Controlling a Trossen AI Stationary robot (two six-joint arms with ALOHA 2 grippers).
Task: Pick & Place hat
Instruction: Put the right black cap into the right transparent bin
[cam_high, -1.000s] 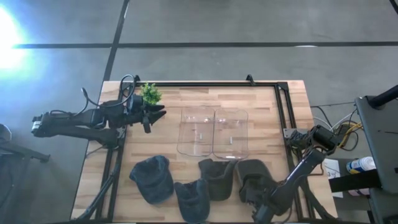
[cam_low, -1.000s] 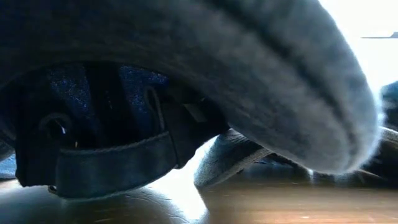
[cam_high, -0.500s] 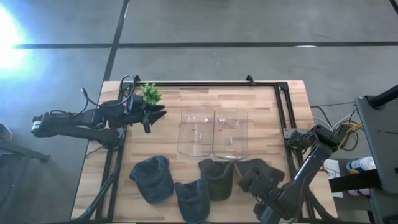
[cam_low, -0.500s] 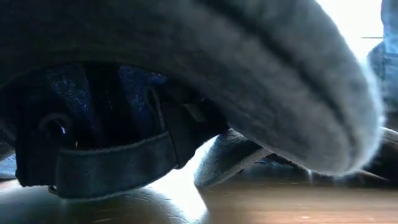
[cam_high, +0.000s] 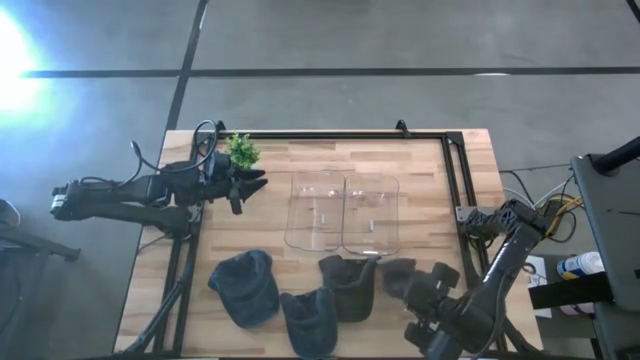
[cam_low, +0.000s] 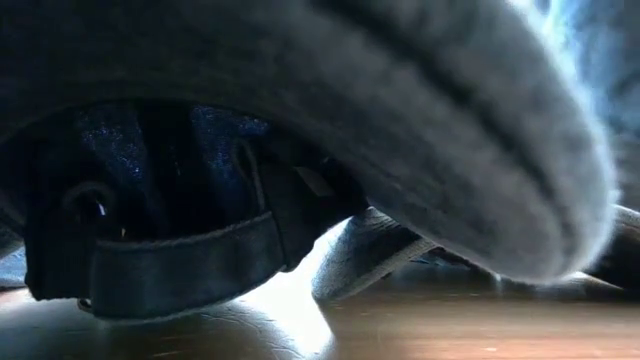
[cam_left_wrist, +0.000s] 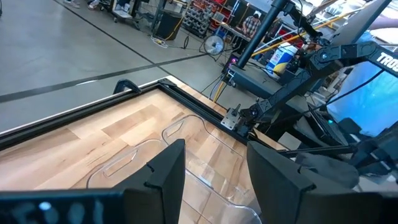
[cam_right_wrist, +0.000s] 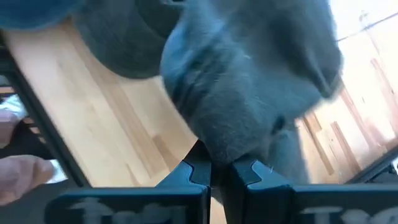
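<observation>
**Right gripper clamps a grey hat at the near right corner**

The right gripper (cam_right_wrist: 221, 167) is clenched on a fold of the grey hat (cam_right_wrist: 249, 81), held at the table's (cam_high: 420, 165) near right. 3 more hats (cam_high: 243, 285) lie along the near edge, just before 2 clear bins (cam_high: 342, 212). The left gripper (cam_left_wrist: 214, 165) waits, fingers apart, far left beside a small plant (cam_high: 241, 150).

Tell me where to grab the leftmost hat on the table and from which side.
Take the leftmost hat by its raised crown edge toward the table's far side, coming straight down from above. It lies slumped, though close beside its neighbour, so the fabric fold there probably pinches easily.
</observation>
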